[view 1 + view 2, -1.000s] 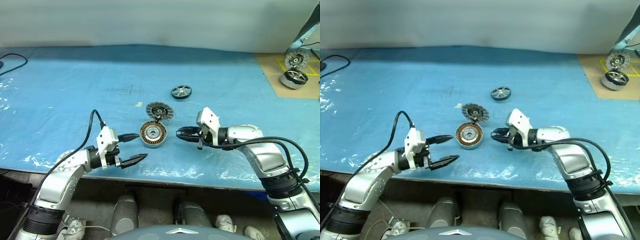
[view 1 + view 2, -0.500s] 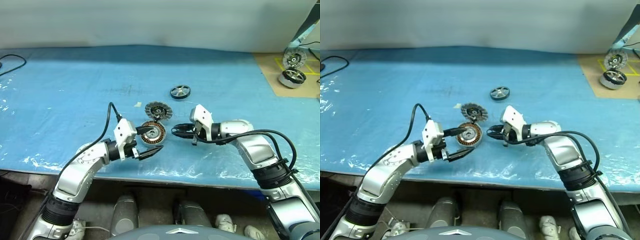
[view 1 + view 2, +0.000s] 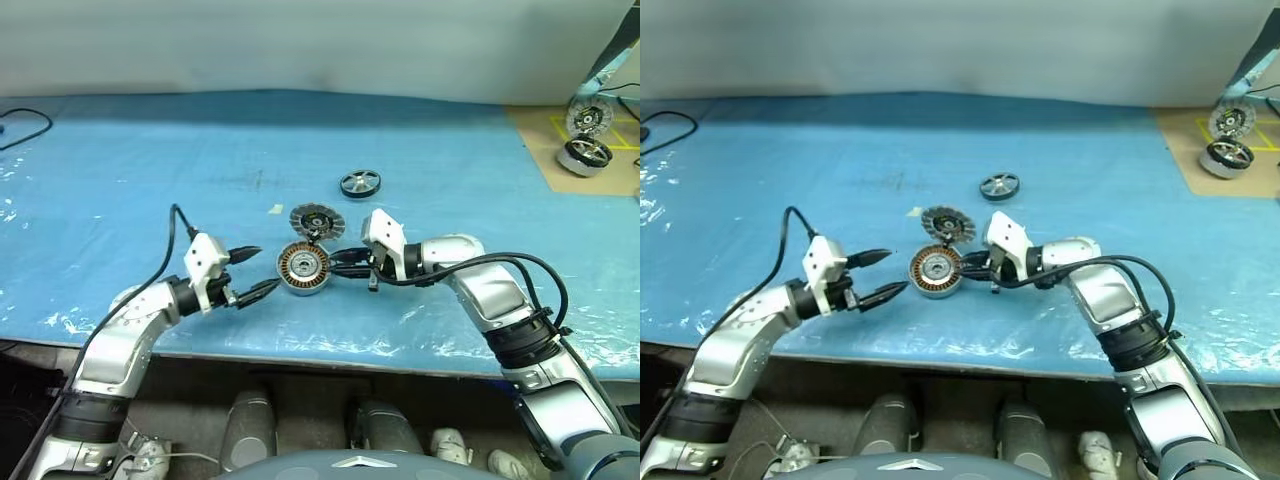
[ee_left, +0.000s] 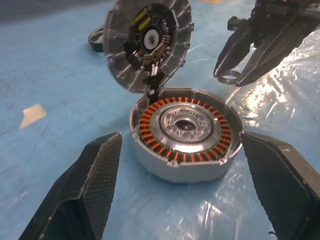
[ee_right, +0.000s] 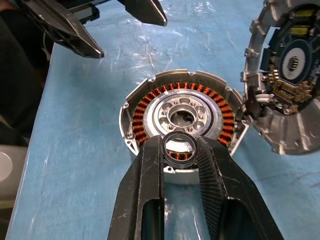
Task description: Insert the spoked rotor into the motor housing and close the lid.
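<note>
1. The motor housing (image 3: 303, 268) sits open on the blue surface (image 3: 150, 170), near its front edge. Its ring of copper windings and pale centre are bare, so nothing has been inserted yet.
2. The lid (image 3: 317, 221) stands tilted up on its hinge at the far side of the housing, its segmented inner face with the dark centre towards the robot. It is not closed.
3. The spoked rotor (image 3: 361, 184) lies flat on the surface beyond the lid, apart from both grippers and untouched.
4. The right gripper (image 5: 179, 152) is clamped on a small dark ring (image 5: 178, 148), held just over the right-hand rim of the housing. Whether the ring touches the housing cannot be told.
5. The left gripper (image 3: 250, 271) is spread wide and empty, just beside the housing on the robot's left; in the left wrist view its fingers (image 4: 90, 180) flank the housing without touching it.
6. Judged from this, the task is at an early stage: the ring looks like a preliminary part being seated. Picking up the rotor, setting it in the housing and folding the lid down all remain.
7. A second motor (image 3: 586, 153) stands far off at the right corner and plays no part.
</note>
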`<state>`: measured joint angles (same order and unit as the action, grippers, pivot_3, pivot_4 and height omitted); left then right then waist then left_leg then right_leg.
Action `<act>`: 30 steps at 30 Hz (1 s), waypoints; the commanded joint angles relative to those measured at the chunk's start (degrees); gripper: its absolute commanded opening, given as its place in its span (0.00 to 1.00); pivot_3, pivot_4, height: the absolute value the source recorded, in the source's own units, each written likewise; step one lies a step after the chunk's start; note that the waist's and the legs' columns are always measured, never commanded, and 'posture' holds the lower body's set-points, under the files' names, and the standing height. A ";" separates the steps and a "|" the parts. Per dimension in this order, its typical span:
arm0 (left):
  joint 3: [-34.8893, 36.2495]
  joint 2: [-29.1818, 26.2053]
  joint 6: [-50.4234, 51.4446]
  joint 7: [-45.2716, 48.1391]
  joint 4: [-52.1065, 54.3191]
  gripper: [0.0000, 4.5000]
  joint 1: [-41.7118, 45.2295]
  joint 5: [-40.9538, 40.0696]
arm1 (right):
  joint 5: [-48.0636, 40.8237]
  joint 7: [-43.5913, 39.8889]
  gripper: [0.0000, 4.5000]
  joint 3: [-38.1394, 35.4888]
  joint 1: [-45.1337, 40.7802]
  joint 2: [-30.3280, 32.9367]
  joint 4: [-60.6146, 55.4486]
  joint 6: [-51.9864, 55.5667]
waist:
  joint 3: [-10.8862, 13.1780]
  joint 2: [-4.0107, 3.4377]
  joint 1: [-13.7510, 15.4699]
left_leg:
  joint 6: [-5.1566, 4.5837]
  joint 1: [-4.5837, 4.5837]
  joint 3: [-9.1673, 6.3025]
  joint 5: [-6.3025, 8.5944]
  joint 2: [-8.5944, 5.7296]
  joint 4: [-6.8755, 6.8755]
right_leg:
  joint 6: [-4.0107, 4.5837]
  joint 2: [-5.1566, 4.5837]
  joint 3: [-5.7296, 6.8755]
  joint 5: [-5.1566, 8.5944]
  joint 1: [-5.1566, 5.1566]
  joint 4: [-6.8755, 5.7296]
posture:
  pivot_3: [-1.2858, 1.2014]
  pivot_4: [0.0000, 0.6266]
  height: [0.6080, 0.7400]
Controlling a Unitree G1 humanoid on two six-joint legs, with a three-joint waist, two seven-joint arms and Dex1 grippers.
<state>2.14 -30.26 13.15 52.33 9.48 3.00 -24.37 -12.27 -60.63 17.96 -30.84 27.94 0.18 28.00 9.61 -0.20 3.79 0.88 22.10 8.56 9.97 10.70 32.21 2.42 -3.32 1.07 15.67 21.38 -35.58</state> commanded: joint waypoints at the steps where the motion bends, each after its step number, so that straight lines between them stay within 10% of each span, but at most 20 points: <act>1: 2.21 -0.59 -0.71 -0.03 5.15 0.89 -2.24 -2.09 | 0.45 -0.83 0.13 0.80 -3.11 -2.12 2.90 -2.49 | 0.00 0.00 0.07 | -0.01 -0.01 0.00 0.01 0.00 0.01 | 0.01 0.00 0.00 0.00 -0.01 0.00 | 0.52 0.24 1.00; 30: 0.44 -0.07 -7.86 1.36 -1.12 0.89 -4.57 1.87 | 6.27 -0.29 0.13 2.36 -7.56 -9.86 18.92 -11.68 | 0.00 0.00 0.09 | -0.01 -0.01 0.03 0.01 0.08 0.07 | 0.03 0.01 -0.01 0.00 0.02 -0.08 | 0.52 0.24 1.00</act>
<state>2.20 -30.15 6.66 53.43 7.61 -1.52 -22.51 -6.44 -60.96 20.91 -37.56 18.07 19.31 17.02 9.61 -0.20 3.87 0.87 22.08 8.60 9.98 10.79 32.28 2.46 -3.31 1.07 15.67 21.40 -35.67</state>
